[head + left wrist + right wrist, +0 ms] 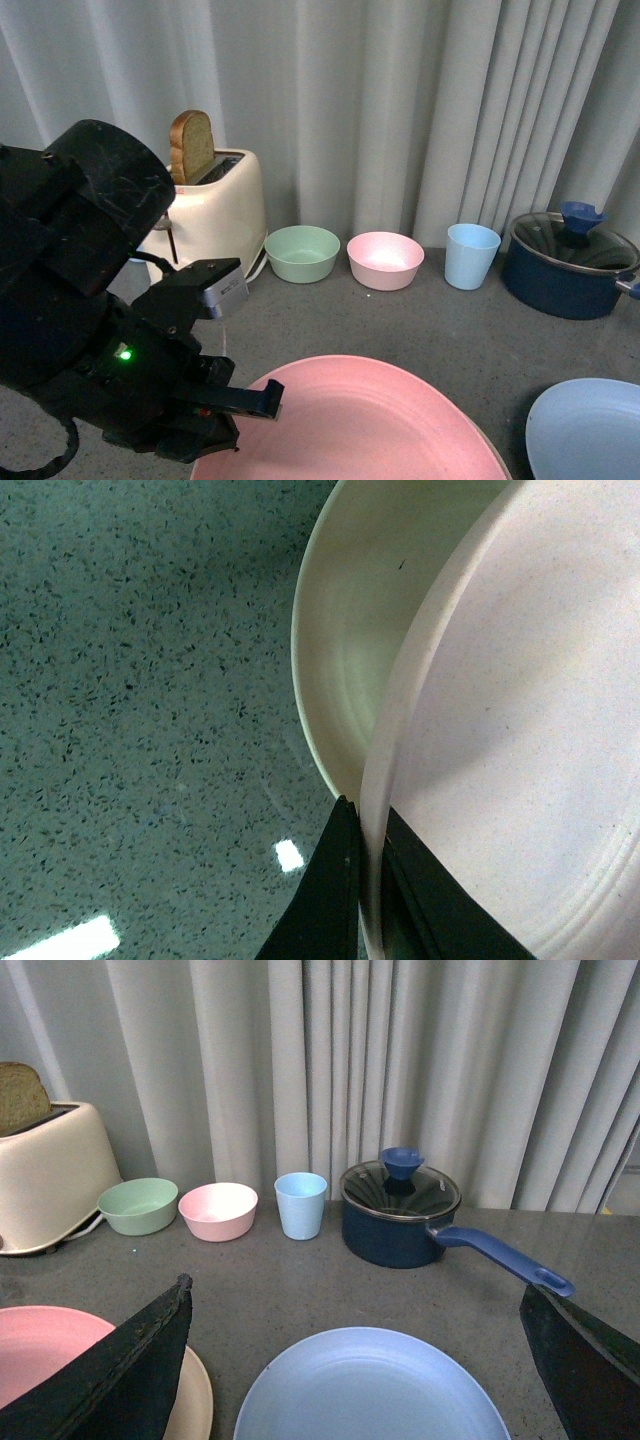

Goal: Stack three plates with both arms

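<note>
The pink plate (360, 420) is at the front of the table, and my left gripper (255, 400) is shut on its left rim. In the left wrist view both black fingers (335, 880) pinch the pink plate's (520, 730) edge, and the beige plate (350, 630) lies directly under it, offset to one side. To the right on the table lies the light blue plate (590, 430). My right gripper (355, 1285) hangs open above the near part of the light blue plate (370, 1390), holding nothing. The beige plate's (195, 1400) rim shows beside one of its fingers.
Along the curtain stand a cream toaster (210, 205) with a toast slice, a green bowl (302, 252), a pink bowl (385, 260), a light blue cup (472, 255) and a dark blue lidded pot (570, 265) whose handle points right.
</note>
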Controlling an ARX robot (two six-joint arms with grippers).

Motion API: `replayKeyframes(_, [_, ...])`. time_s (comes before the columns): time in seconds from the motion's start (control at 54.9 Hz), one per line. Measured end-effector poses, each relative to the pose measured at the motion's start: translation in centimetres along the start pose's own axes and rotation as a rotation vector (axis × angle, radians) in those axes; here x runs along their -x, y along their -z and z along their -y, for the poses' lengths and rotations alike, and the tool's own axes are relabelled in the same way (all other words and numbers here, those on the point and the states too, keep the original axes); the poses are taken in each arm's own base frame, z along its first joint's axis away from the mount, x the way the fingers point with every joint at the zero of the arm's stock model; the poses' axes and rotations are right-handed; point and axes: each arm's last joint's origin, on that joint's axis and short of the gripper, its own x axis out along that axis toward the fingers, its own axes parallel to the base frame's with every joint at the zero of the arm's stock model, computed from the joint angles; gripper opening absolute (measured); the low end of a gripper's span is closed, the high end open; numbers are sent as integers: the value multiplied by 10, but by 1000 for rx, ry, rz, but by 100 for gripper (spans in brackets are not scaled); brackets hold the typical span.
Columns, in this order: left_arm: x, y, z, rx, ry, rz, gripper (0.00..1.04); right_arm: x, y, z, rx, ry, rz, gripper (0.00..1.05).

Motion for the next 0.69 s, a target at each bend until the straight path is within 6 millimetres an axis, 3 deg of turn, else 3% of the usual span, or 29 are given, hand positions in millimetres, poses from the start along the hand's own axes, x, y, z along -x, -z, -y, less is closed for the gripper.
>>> replayKeyframes(0.309, [-21, -16, 12, 17, -19, -1, 4, 0, 0, 0, 0, 0, 0, 97])
replayKeyframes(0.528, [-26, -24, 15, 16, -32, 6, 4, 0, 0, 0, 0, 0, 0, 97])
replayKeyframes(0.692, [-27, -26, 16, 35, -39, 11, 32, 0, 0, 0, 0, 0, 0, 97])
